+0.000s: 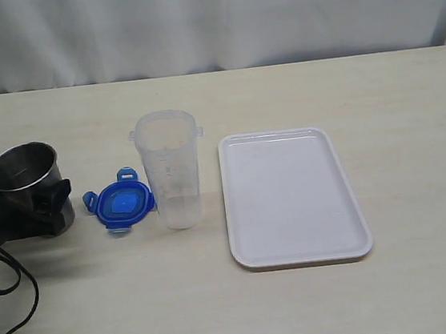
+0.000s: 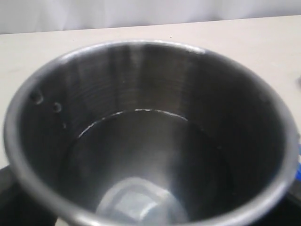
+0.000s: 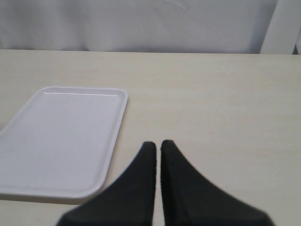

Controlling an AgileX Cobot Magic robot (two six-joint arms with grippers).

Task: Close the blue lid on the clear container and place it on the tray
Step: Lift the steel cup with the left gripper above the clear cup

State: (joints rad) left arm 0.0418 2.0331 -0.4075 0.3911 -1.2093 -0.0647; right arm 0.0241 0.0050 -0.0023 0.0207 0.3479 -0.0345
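The left claw (image 1: 27,199) clasps a steel cup (image 1: 23,163); the right claw (image 3: 157,146) is pressed together, empty. The blue lid (image 1: 121,207) lies at the clear container's (image 1: 172,173) nine o'clock.

I am seeing a robot test bench in a lab-like room, not a home kitchen. In the exterior view a pale wood-grain tabletop (image 1: 224,320) fills most of the frame. A plain white curtain (image 1: 190,17) spans the top as a backdrop, hiding the room. A black cable (image 1: 36,295) loops at the lower left. Across mid-frame a few staged props stand in a row: steel cup (image 1: 23,165), blue lid (image 1: 120,205), clear container (image 1: 171,173), white tray (image 1: 291,199). The right wrist view shows the black right gripper (image 3: 157,143) over the same tabletop.
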